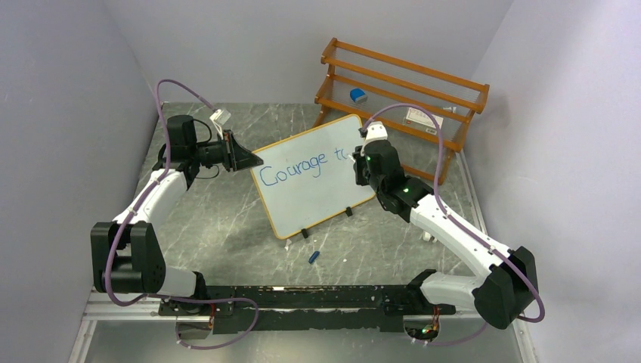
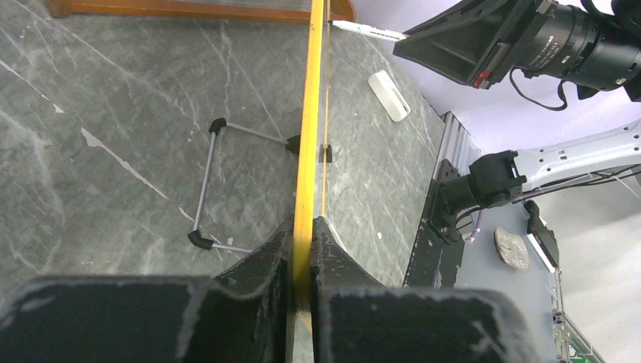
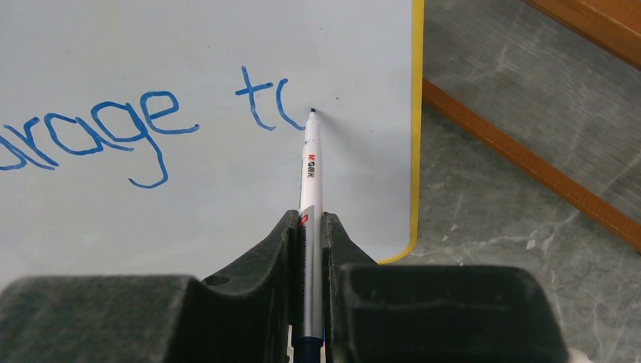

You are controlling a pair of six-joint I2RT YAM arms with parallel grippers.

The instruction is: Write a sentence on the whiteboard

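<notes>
On a grey marbled table (image 1: 227, 219), seen from above, the whiteboard (image 1: 314, 185) sat at the centre between two robot arms, propped on its lower long edge on small black clip feet. Its long axis ran from near left to far right, slanting up towards a wooden rack (image 1: 401, 83) at the back, and its white face was turned towards the arms. The sentence (image 1: 295, 168) was unfinished: blue handwriting along that same slant read "Courage t", followed by a single curved stroke like a "c". The left gripper (image 2: 304, 227) was closed tight on the board's left end, its two black fingers pinching the thin orange frame from either side; in its wrist camera the board showed edge-on, running straight away from the fingers, with a wire stand behind it. The right gripper (image 3: 310, 219) was closed around a slim white marker (image 3: 310, 166), clamping the barrel between its fingers. The marker's long axis pointed straight out from the gripper, and its dark tip met the white surface just right of the curved stroke, near the board's right edge. A small blue cap (image 1: 314, 257) lay on the table in front of the board, apart from it. A blue object (image 1: 358, 95) and a white box (image 1: 423, 116) rested on the rack.
</notes>
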